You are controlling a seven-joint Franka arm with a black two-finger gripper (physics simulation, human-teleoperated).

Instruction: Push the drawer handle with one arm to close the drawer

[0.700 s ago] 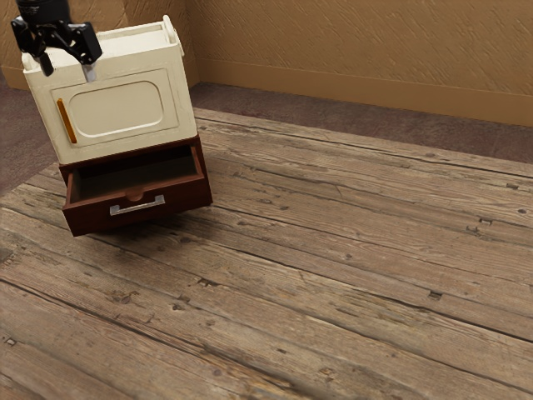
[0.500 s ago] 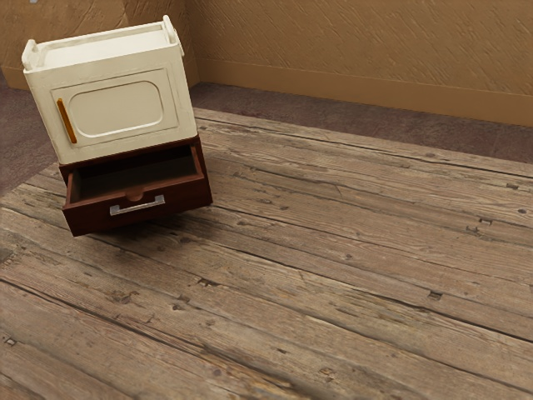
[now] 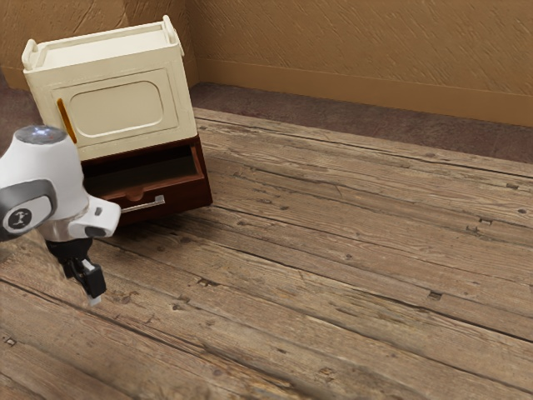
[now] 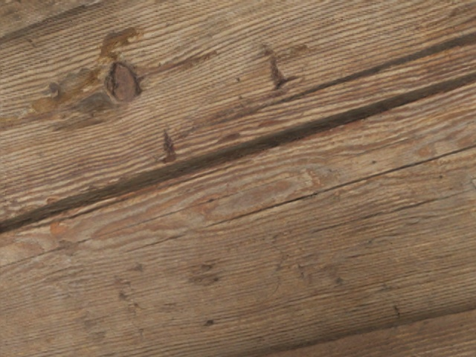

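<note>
Jaws, whether parted or closed I cannot tell, should line up squarely before the handle [image 3: 159, 200], then press evenly so the drawer [image 3: 185, 196] slides straight in.

no lettering or numbers can be read; a round mark [image 3: 18, 218] on the white arm [image 3: 58, 179] cannot be made out.

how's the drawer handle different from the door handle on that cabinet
The drawer handle is silvery; the door handle is orange. The drawer handle runs sideways, the door handle up and down. The drawer handle sits on the open drawer, the door handle higher, on the cream door. Both are slim bars.
</note>
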